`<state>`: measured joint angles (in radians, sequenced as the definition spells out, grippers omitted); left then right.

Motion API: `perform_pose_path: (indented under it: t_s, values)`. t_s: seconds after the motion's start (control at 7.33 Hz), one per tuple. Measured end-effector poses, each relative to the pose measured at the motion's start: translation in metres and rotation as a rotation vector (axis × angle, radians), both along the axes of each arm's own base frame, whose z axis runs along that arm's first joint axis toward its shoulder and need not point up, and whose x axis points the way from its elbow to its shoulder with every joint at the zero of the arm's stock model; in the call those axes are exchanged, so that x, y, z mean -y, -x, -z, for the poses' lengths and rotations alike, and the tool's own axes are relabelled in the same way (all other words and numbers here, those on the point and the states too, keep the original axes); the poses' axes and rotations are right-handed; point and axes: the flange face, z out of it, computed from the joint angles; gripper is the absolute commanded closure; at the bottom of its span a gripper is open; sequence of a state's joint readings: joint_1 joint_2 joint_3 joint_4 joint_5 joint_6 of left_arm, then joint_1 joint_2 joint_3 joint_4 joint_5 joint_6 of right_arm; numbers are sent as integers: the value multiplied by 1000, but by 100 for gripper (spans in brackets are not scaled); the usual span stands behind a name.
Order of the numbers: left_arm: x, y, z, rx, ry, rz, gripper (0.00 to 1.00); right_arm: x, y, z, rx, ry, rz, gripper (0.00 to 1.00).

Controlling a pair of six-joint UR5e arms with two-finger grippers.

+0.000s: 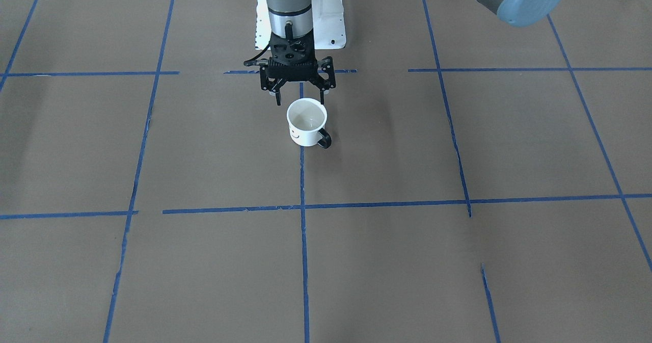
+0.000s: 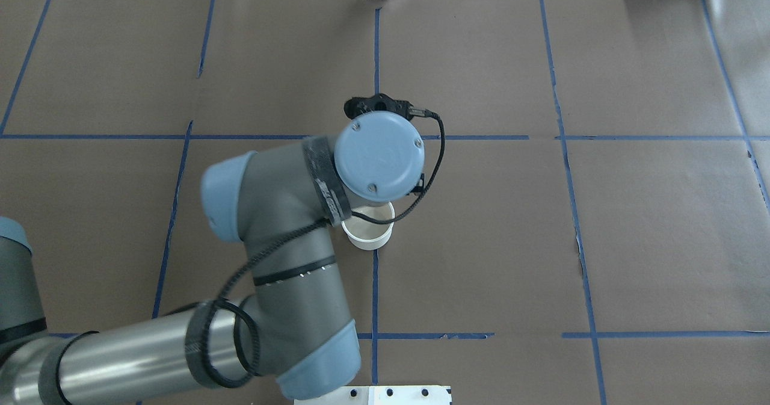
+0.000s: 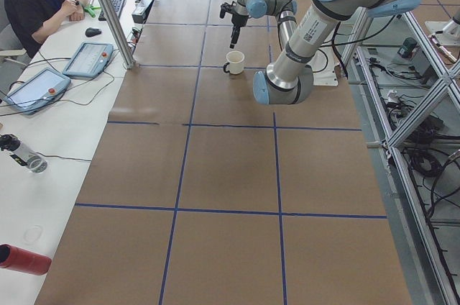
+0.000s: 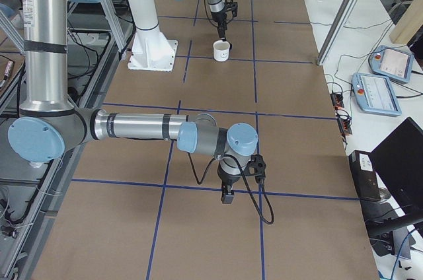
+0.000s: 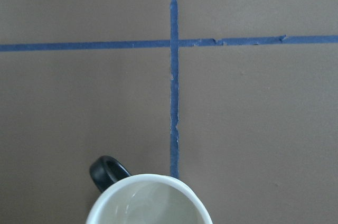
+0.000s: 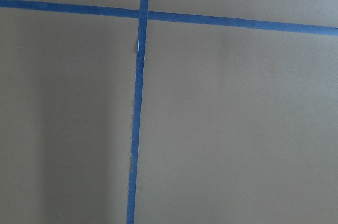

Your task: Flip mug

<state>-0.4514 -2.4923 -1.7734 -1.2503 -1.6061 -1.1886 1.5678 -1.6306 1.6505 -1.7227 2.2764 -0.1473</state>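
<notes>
Bright even light, faint soft shadow near the mug (image 1: pixel 305 125)

Mug (image 1: pixel 306 122) white, inside a shade creamier, thin black smiley on its side, black loop handle (image 1: pixel 324 138). Table (image 1: pixel 153 144) covered in plain matte brown paper, crossed by blue tape lines (image 1: pixel 304 261) in a rough grid, tape edges frayed in spots. Left gripper (image 1: pixel 300 99) all black. Left arm (image 2: pixel 289 284) dark grey and silver tubes, light blue joint caps, black bands round it. Base plate (image 1: pixel 328 24) white. Side bench (image 3: pixel 43 197) white, with a red cylinder (image 3: pixel 21 259) on it, possibly a bottle, too small to say. Person (image 3: pixel 36 3) in dark top, black hair
</notes>
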Motion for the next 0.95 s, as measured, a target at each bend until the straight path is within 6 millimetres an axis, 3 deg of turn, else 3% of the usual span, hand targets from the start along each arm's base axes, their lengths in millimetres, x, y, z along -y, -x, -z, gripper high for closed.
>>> perform_pose_path:
  t_s: [0.14, 0.27, 0.55, 0.82, 0.95]
  values:
    - [25, 47, 6, -2, -26, -20, 0, 0, 0, 0, 0, 0, 0, 0]
    - [56, 92, 0, 11, -54, -36, 0, 0, 0, 0, 0, 0, 0, 0]
    - [118, 184, -35, 69, -113, -63, 0, 0, 0, 0, 0, 0, 0, 0]
    - [171, 295, -99, 162, -172, -140, 0, 0, 0, 0, 0, 0, 0, 0]
    - [187, 354, -146, 193, -165, -189, 0, 0, 0, 0, -1, 0, 0, 0]
